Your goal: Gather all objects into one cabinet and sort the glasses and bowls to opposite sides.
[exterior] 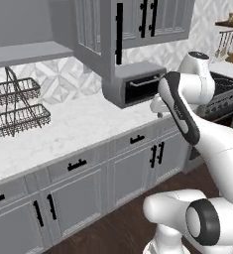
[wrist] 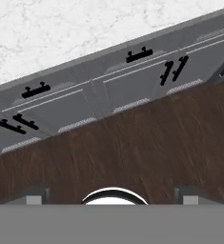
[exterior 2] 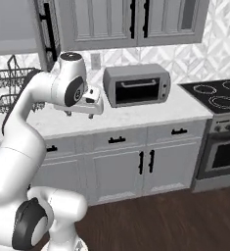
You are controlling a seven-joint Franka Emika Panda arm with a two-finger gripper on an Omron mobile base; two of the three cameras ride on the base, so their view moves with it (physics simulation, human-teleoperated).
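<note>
My gripper (exterior 2: 81, 115) hangs in front of the counter's edge and points down at the floor, left of the toaster oven. Its two fingertips (wrist: 37, 195) rise far apart at the bottom of the hand view, open, with brown floor and a white rounded shape between them. In the left base view the hand (exterior: 156, 105) peeks out behind my forearm. The glasses and the bowls are out of view.
A white marble counter (exterior: 73, 129) runs over grey drawers and doors. A grey toaster oven (exterior 2: 136, 86) stands on it, with a two-tier wire rack (exterior: 19, 104) at the left. A stove (exterior 2: 219, 98) is at the right. A grey wall cabinet door (exterior: 90, 30) stands swung open. A thin brown wall shelf (exterior: 230, 23) shows far right.
</note>
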